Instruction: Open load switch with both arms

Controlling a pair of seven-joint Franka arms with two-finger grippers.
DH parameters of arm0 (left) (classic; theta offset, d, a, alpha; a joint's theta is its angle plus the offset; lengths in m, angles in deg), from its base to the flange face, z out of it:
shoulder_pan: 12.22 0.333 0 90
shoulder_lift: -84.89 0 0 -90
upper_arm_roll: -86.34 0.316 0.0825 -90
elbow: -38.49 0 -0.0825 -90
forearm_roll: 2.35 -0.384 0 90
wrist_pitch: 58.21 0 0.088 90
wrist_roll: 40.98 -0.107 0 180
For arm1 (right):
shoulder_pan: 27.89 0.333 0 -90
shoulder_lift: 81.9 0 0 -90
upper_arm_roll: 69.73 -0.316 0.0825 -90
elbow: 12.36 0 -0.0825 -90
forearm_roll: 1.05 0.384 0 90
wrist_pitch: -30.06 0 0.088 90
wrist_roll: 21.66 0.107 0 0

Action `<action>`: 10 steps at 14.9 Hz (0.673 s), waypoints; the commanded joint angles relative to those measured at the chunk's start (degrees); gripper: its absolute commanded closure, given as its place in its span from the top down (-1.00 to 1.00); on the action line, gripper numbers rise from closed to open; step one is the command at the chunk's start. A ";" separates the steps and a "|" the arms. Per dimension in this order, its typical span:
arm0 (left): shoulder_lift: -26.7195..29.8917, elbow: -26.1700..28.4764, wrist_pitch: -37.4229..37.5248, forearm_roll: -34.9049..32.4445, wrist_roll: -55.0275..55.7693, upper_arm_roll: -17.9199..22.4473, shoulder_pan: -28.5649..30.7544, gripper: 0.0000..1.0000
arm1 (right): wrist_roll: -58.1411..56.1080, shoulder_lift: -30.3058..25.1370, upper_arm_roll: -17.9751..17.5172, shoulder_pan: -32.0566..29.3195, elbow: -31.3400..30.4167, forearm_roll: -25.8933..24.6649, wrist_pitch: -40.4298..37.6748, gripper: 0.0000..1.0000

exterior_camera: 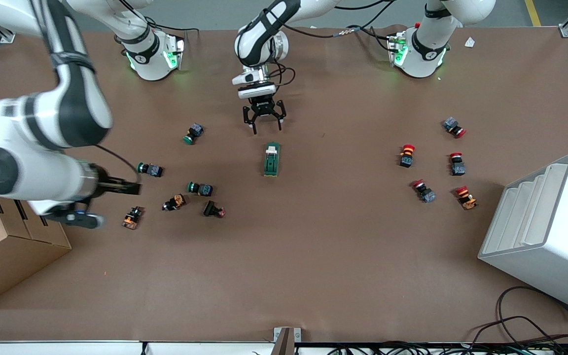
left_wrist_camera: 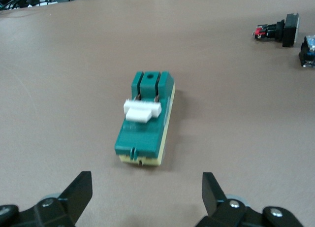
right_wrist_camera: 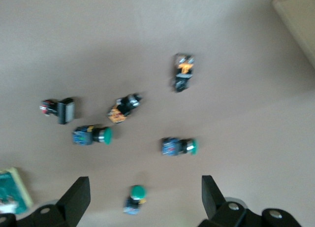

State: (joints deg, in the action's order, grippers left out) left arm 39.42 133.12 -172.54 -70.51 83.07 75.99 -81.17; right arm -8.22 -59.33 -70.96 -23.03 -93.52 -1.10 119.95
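The load switch [exterior_camera: 271,159] is a dark green block on a cream base, lying flat in the middle of the table. Its white toggle [left_wrist_camera: 142,110] sits across its top. My left gripper [exterior_camera: 267,128] hangs open just above the table beside the switch's end toward the robots' bases. In the left wrist view the switch [left_wrist_camera: 145,121] lies ahead of that gripper [left_wrist_camera: 147,187], not between its fingers. My right gripper [exterior_camera: 133,187] is open and empty, up in the air over the push buttons at the right arm's end. The right wrist view catches the switch [right_wrist_camera: 12,190] at its edge.
Several green-capped and dark push buttons [exterior_camera: 200,188] lie scattered at the right arm's end. Several red-capped ones [exterior_camera: 457,163] lie at the left arm's end. A white slotted rack [exterior_camera: 545,231] and a cardboard box [exterior_camera: 8,251] stand at the table's ends.
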 commanded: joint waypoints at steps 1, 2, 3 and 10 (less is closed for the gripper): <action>2.75 -2.51 -0.37 6.79 -7.92 -0.02 2.50 0.98 | -9.63 -3.06 -1.40 -5.19 -2.52 -3.11 -0.32 1.00; 4.24 -2.61 -0.28 9.34 -9.94 0.07 3.46 0.99 | -12.35 -3.15 -1.40 -6.08 -1.82 -3.29 -0.41 1.00; 5.90 -2.61 -0.02 11.80 -12.14 0.07 4.86 0.99 | -14.47 -3.15 -1.32 -6.87 -1.03 -3.29 -0.59 1.00; 16.19 -2.52 0.68 27.53 -25.33 0.07 19.18 1.00 | -17.74 -3.15 -1.32 -9.69 6.36 -4.08 -4.72 1.00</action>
State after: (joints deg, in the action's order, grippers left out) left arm 52.76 129.34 -172.26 -46.73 60.22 76.47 -65.62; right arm -25.49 -61.76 -71.02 -31.79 -88.20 -3.77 116.84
